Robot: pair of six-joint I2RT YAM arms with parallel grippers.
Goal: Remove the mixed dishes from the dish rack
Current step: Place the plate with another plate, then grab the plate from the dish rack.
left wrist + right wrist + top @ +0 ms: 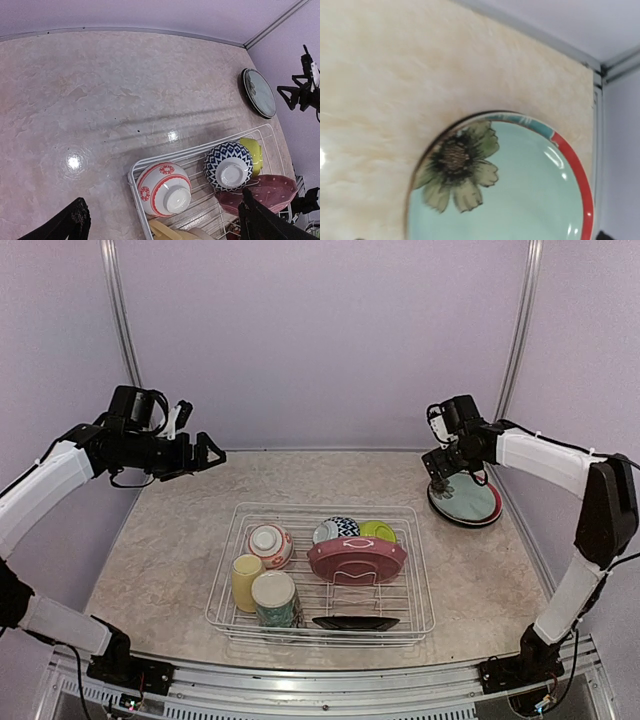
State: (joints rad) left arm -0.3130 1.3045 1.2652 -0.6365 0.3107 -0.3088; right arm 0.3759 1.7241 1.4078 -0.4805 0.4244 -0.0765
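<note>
Right hand point(438, 468) hovers directly over the teal glazed plate with a painted flower and red rim point(520, 190), which lies flat at the far right of the table, well apart from the rack. Seen from the left wrist, this hand's fingers look spread with nothing between them, so I read this as the very end of a plate placement. Left hand point(208, 452) hangs wide open and empty above the table's far left.

The silver wire dish rack point(420, 562) sits mid-table, far from unloaded. It holds:
- an upside-down red-patterned bowl point(164, 187)
- a black-and-white bowl point(228, 166)
- a lime-green bowl point(252, 150)
- a maroon plate standing on edge point(357, 558)
- a pale yellow mug point(246, 580)
- a tall floral cup point(275, 598)
- a black plate point(355, 622)

Next, probably, comes a reach into the rack. The maroon plate would call for a pinch on its top rim and a straight lift clear of the wires.

The beige marbled table point(170, 540) is glossy and catches the lights. Lilac walls surround it, with metal posts in the corners.
</note>
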